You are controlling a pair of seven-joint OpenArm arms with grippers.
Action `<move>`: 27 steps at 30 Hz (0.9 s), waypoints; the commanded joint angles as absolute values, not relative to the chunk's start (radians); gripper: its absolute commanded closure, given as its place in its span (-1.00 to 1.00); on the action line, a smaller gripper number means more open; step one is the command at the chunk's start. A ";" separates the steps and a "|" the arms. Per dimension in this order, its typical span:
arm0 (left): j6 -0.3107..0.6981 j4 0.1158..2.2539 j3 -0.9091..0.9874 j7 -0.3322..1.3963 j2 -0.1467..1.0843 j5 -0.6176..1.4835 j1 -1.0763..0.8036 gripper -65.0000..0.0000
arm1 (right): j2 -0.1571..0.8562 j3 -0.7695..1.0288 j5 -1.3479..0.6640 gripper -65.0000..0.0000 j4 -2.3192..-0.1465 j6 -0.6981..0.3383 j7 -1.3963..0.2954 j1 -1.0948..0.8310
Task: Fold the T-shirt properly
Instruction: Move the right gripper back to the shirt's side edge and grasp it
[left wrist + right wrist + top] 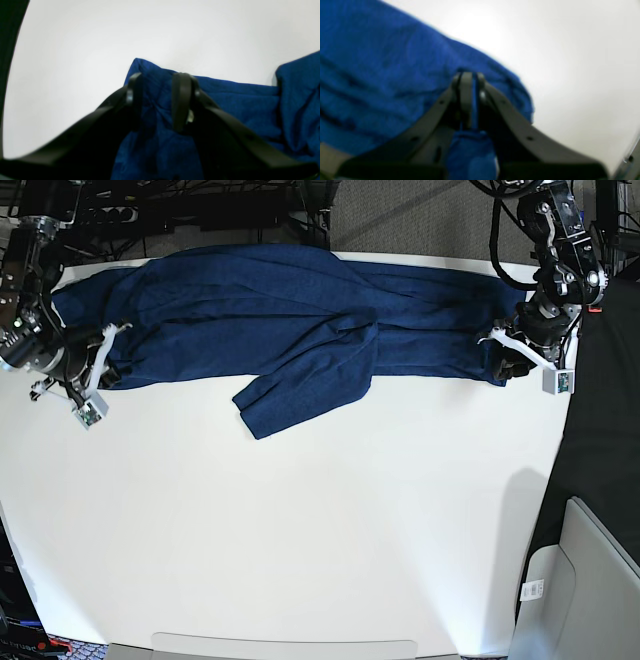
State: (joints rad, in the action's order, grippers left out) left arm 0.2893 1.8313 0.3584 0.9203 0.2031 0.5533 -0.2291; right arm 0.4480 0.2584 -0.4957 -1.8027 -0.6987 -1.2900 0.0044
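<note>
The white counter (300,530) carries only the T-shirt (290,310), which lies as a long dark blue band along the far edge, from about 10 o'clock to 2 o'clock in the base view. One sleeve or flap folds down from its middle toward 6 o'clock, ending in a blunt corner on bare counter. Beyond the far edge sit dark cables and frame parts; at 4 o'clock, off the counter, stands a grey bin-like object (580,580) with a small label. Nothing lies on the shirt or blocks either arm.

The left jaws (157,100) sit at the shirt's end at 2 o'clock in the base view. They are spread, with a fold of blue cloth lying between the two fingers; whether the pads press it I cannot tell.

The right jaws (469,100) sit at the opposite end, at 9 o'clock. They stand almost together, with a thin strip of the blue cloth pinched between them and more fabric bunched beneath.
</note>
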 commanded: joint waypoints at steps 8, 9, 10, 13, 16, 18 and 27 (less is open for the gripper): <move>0.294 1.845 0.360 0.906 0.214 0.565 -0.229 0.41 | 0.412 0.174 -0.452 -0.25 -1.685 -0.698 -1.276 0.110; 0.294 1.845 0.360 0.906 0.214 0.565 -0.229 0.41 | 0.406 0.174 -0.450 -0.28 -1.681 -0.698 -1.274 0.113; 0.294 1.845 0.360 0.905 0.214 0.565 -0.229 0.41 | 0.403 0.171 -0.450 -0.28 -1.681 -0.698 -1.274 0.122; 0.294 1.845 0.360 0.905 0.214 0.565 -0.229 0.41 | 0.378 0.170 -0.449 -0.28 -1.650 -0.698 -1.274 0.137; 0.294 1.845 0.360 0.905 0.213 0.565 -0.229 0.41 | 0.367 0.170 -0.449 -0.28 -1.581 -0.698 -1.273 0.168; 0.294 1.845 0.360 0.905 0.213 0.565 -0.229 0.41 | 0.364 0.170 -0.449 -0.28 -1.534 -0.698 -1.260 0.185; 0.294 1.845 0.360 0.905 0.213 0.565 -0.231 0.41 | 0.381 0.114 -0.450 0.15 -1.428 -0.698 -1.245 0.185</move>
